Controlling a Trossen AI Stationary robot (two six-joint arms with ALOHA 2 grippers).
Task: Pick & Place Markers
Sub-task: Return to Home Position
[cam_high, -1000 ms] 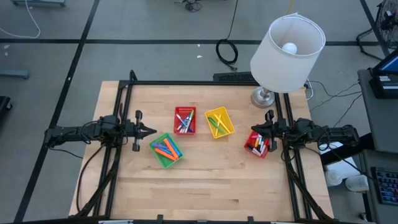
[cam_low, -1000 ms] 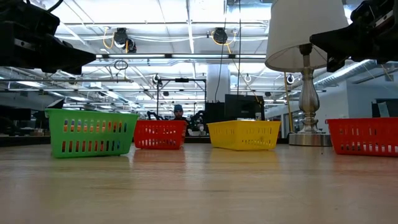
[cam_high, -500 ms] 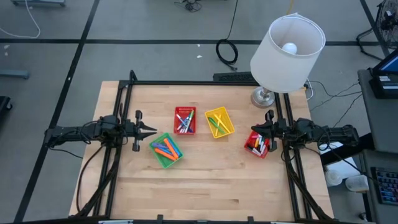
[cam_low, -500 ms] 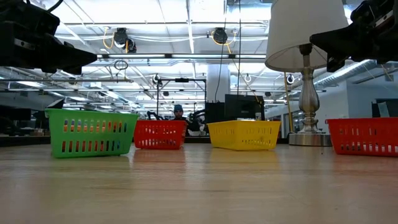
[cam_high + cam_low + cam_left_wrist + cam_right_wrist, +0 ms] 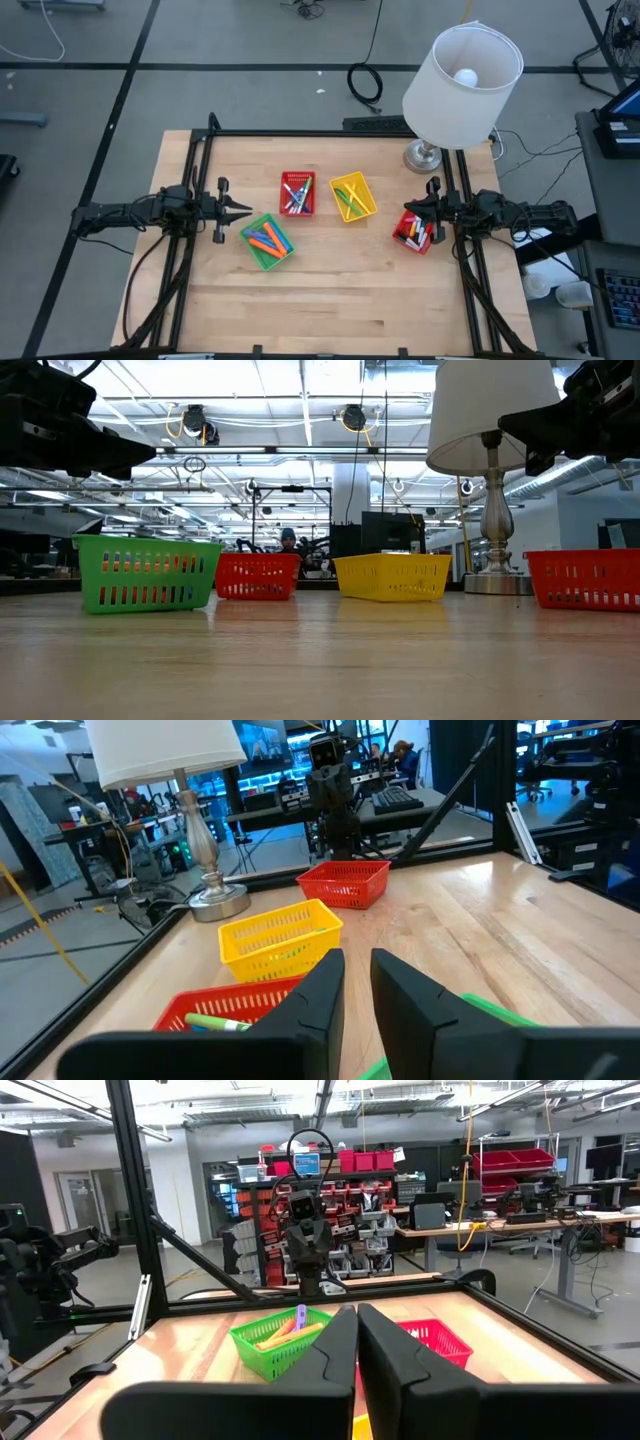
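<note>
The markers lie in four small mesh baskets on the wooden table: orange, blue and pink ones in the green basket (image 5: 267, 241), pale and blue ones in a red basket (image 5: 297, 193), green and yellow ones in the yellow basket (image 5: 353, 196), and several in a second red basket (image 5: 413, 231). My left gripper (image 5: 243, 210) hovers slightly open just left of the green and red baskets, pointing right. My right gripper (image 5: 409, 212) hovers shut over the far edge of the second red basket, pointing left. Both hang above the table in the low view.
A table lamp with a white shade (image 5: 462, 85) stands on its metal base (image 5: 425, 155) at the far right corner. A black frame (image 5: 320, 132) runs round the table. Bare wood (image 5: 340, 300) stretches along the near half. A person (image 5: 288, 540) sits far behind.
</note>
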